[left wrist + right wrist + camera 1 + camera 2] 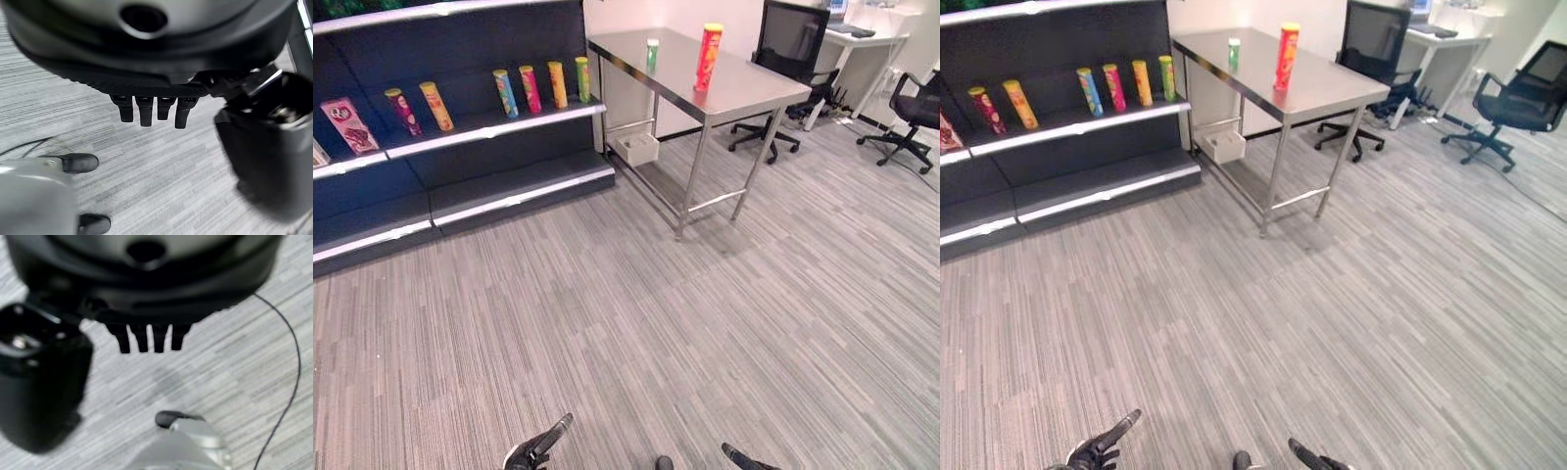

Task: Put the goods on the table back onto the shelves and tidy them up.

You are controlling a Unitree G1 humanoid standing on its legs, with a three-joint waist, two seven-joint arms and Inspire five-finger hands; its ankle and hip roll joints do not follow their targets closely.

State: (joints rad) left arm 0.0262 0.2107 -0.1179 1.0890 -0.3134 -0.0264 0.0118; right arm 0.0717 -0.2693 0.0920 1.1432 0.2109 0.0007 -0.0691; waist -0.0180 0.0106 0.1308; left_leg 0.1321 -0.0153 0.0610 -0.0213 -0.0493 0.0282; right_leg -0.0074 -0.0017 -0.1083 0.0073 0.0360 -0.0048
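Steel table (754,88) at upper centre, standing on striped grey carpet (705,323). On its top, well apart from the hands, stand the goods still to be shelved: a tall red-and-yellow can (709,56) and, to its left, a small green can (652,54) — both upright, not touching. A white bin (639,148) sits low under the table's far end. Dark shelf (470,134) to the left of the table carries a row of upright tubes (530,88) and, further left, a pink box (349,124) leaning back. A black chair (790,49) stands behind the table. Left hand (536,447) and right hand (744,458) hang low over the carpet at the near edge — each wrist view shows its fingers (146,110) (146,339) relaxed and straight, holding nothing.
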